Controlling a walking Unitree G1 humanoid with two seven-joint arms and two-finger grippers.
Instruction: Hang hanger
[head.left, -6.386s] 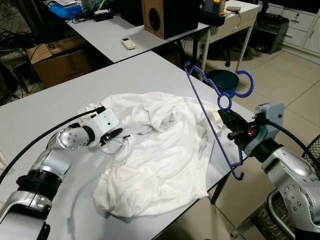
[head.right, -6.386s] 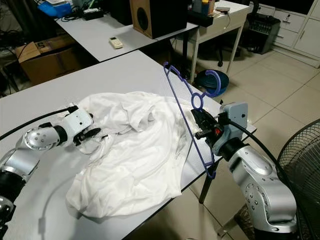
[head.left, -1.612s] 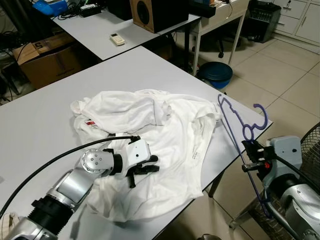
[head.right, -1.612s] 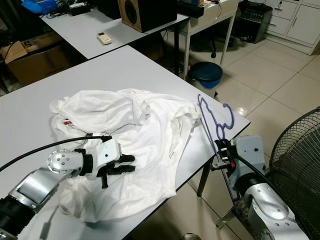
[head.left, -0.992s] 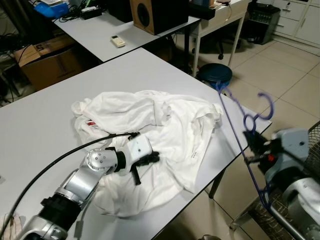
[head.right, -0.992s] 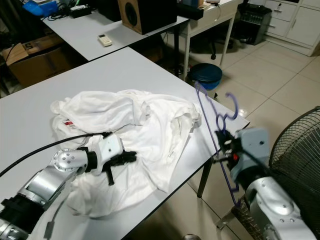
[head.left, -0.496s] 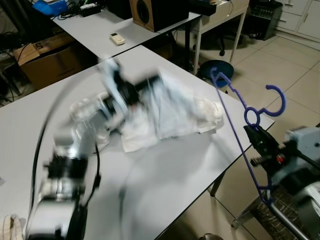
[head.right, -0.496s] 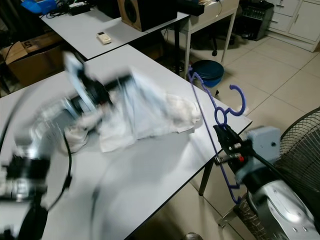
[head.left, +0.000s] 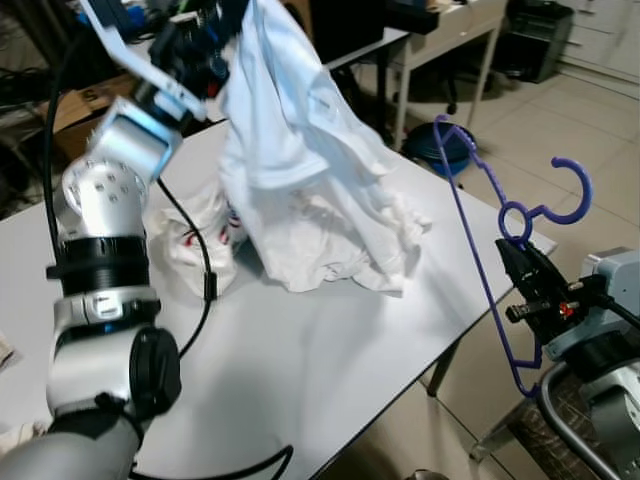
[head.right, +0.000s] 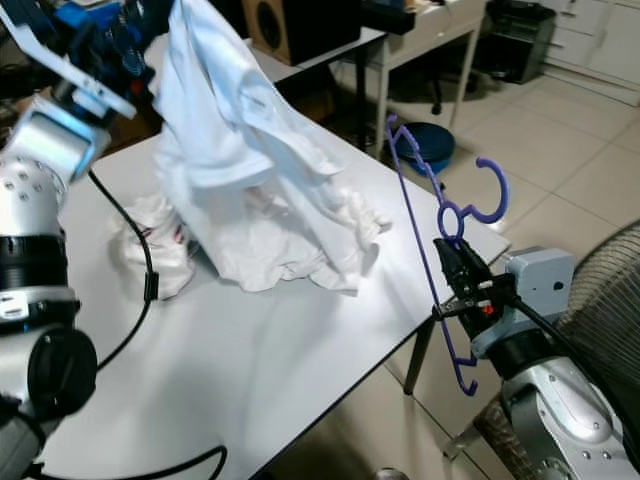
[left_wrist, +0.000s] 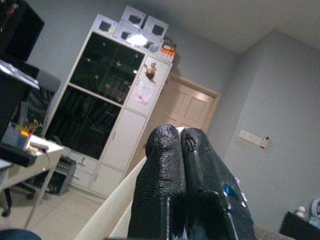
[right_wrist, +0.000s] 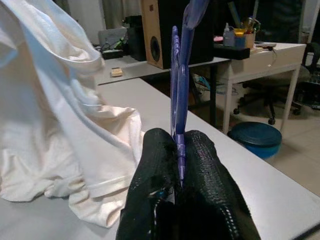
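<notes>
My left gripper (head.left: 228, 22) is raised high over the table's far side, shut on a white shirt (head.left: 290, 150). The shirt hangs down from it, and its lower part lies bunched on the grey table (head.left: 330, 350). In the left wrist view the fingertips (left_wrist: 172, 140) are pressed together with white cloth (left_wrist: 107, 215) beside them. At the table's right edge my right gripper (head.left: 520, 275) is shut on a thin purple hanger (head.left: 470, 240). The hanger stands upright with its hook (head.left: 570, 195) on top. In the right wrist view the hanger (right_wrist: 178, 75) rises between the shut fingers, facing the shirt (right_wrist: 60, 125).
A second table with a dark speaker (right_wrist: 155, 35) stands behind. A blue round bin (head.right: 425, 145) sits on the tiled floor past the table corner. A fan's wire guard (head.right: 620, 300) is at the far right, and a cardboard box (head.left: 75, 100) at the far left.
My left arm has swung up and lifted the shirt off the table, where it lay flat before. The right gripper holds the hanger at about the same height, near the table edge.
</notes>
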